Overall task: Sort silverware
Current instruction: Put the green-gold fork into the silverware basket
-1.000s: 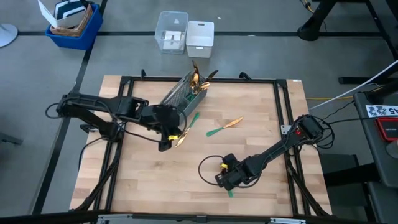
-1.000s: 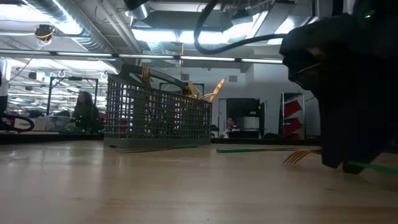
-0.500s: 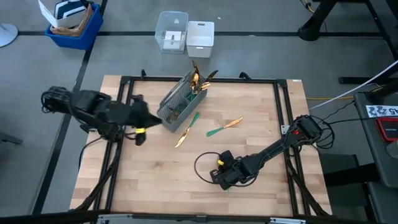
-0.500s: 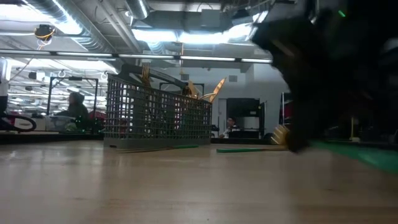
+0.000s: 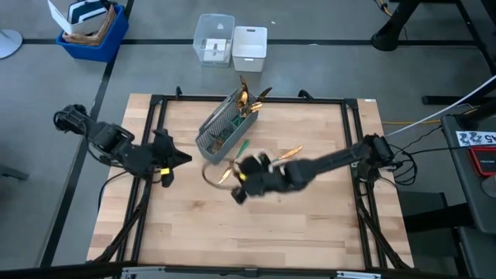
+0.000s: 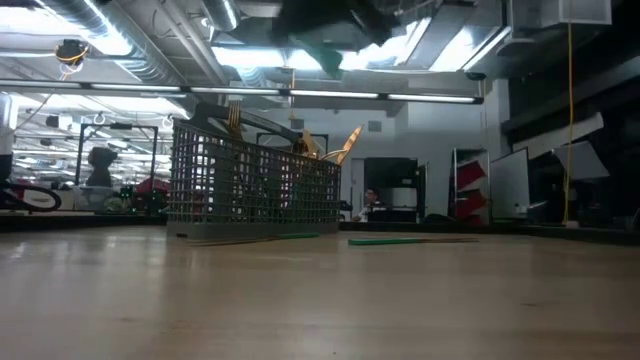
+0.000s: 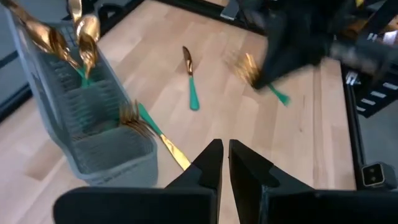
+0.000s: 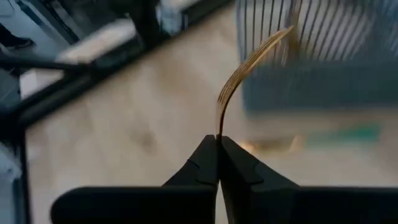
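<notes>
My right tool [image 8: 218,144] is pinching a gold fork [image 8: 249,65] with its two fingers closed tight on the neck, and the curved tines are pointing away from the fingers. In the high view this tool [image 5: 246,175] is hanging over the middle of the wooden tabletop [image 5: 325,225], just beside the grey mesh caddy [image 5: 219,124]. In the left wrist view the teal handle of the fork [image 7: 266,84] is sticking out from the dark tool.

My left tool [image 7: 222,163] is waiting at the left edge of the tabletop, and its fingers are closed on nothing.

The caddy is lying tilted, and some gold spoons [image 7: 83,34] are standing out from its far end. One fork [image 7: 148,126] is lying against the caddy wall. One knife [image 7: 189,78] with a teal handle is lying alone on the wood, a little apart from the caddy.
</notes>
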